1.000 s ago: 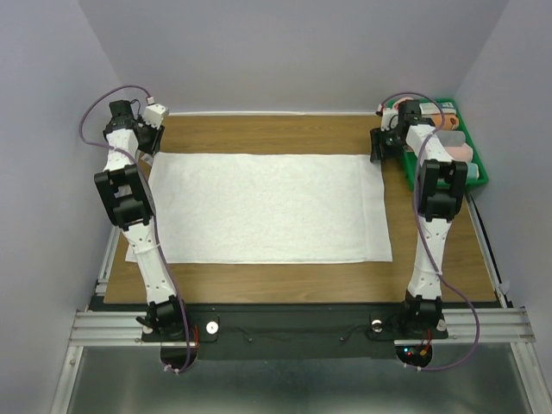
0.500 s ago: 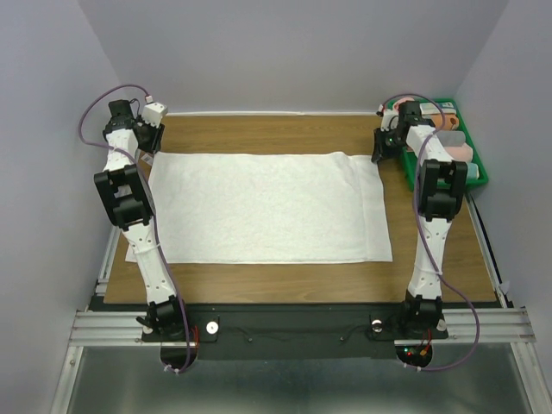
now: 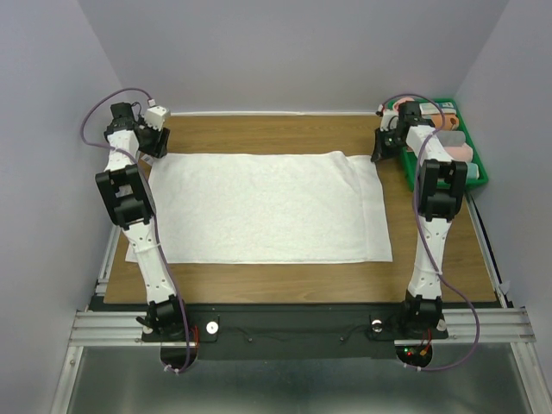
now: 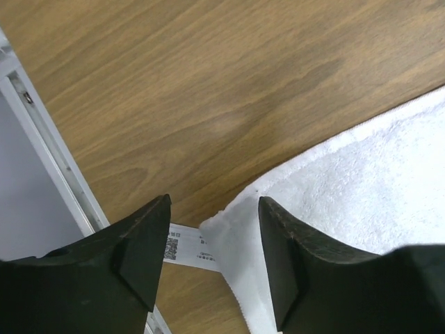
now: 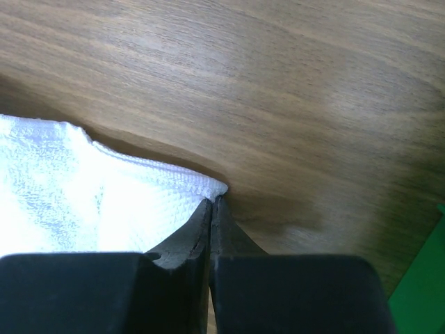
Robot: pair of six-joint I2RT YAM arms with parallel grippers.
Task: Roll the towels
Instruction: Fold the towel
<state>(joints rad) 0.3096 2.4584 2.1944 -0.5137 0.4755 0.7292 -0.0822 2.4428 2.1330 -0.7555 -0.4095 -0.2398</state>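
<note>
Right now we see the right tool [image 5: 212,202] pinched fully together on the far right corner of the white towel [image 3: 259,207]. In the wrist view its two dark fingers [image 5: 188,233] meet w/ only a hairline btwn them, and the hemmed tip of the cloth is caught at their ends. The cloth just behind that grip bunches up a little. From above, a short ridge shows near that corner, while the rest lies flat.

The left tool [image 4: 214,209] stands apart, approx. medium-wide, holding nothing. It straddles the far left corner of the same towel, w/ the corner's tip and a small white label [image 4: 182,248] printed w/ a square code lying btwn its two sides on the wood. We can't tell whether it touches the worktop [image 3: 259,129]. A metal rail [image 4: 42,132] runs beside it at the worktop's edge.

Further out, the towel is spread as a wide rectangle over the middle of the brown worktop, long sides running left-right, near edge short of the arm bases. At the far right corner, beside the right arm, sits a green bin [image 3: 477,172] w/ pinkish cloths [image 3: 457,148] in it, partly hidden by the arm.
</note>
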